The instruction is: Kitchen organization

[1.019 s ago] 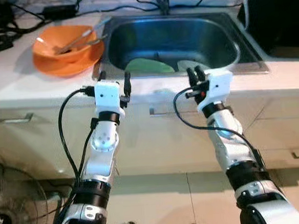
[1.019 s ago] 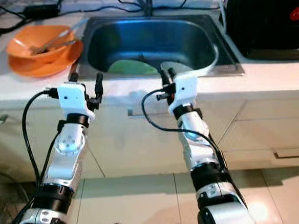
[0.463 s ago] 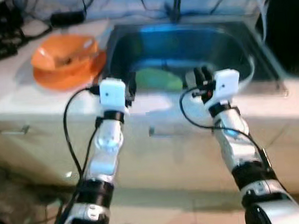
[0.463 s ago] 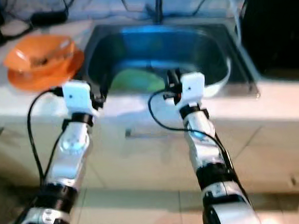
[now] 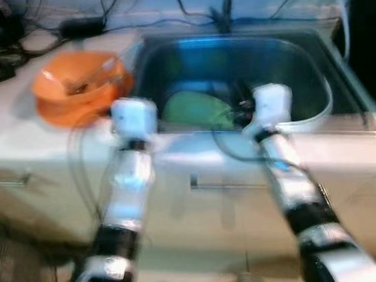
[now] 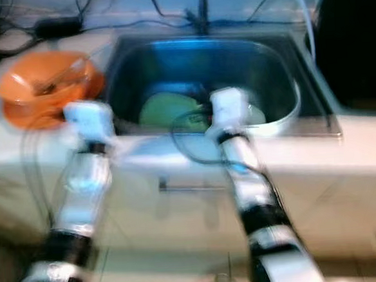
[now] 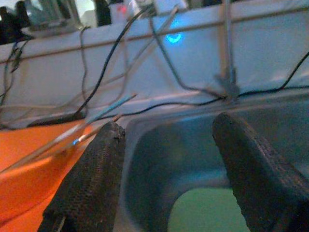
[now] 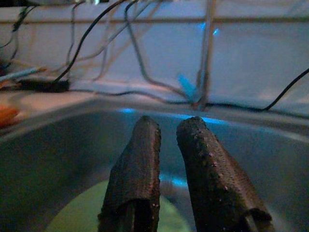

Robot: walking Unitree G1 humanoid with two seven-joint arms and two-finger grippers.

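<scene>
Two plates seen in the sink: a green plate flat on the bottom, toward the near wall, and a white plate just to the right of it, tilted up against the near wall. Found the right gripper over the sink's near edge, above the spot where the two plates met, its fingers drawn close together with only a thin slit between and nothing clamped in them. Found the left gripper at the near left corner of the sink, level with the counter edge, fingers spread wide apart and empty, pointed across the basin with the green plate low ahead of it. Noted an orange bowl on the counter left of the sink, near the left gripper but apart from it, with thin utensils leaning in it. Made out black cables trailing along the back of the counter behind bowl and sink, and a thin upright pipe at the sink's back rim. Marked a drawer handle on the cabinet front below the sink, between the two arms. Could not tell finer detail in the head views, both blurred.
</scene>
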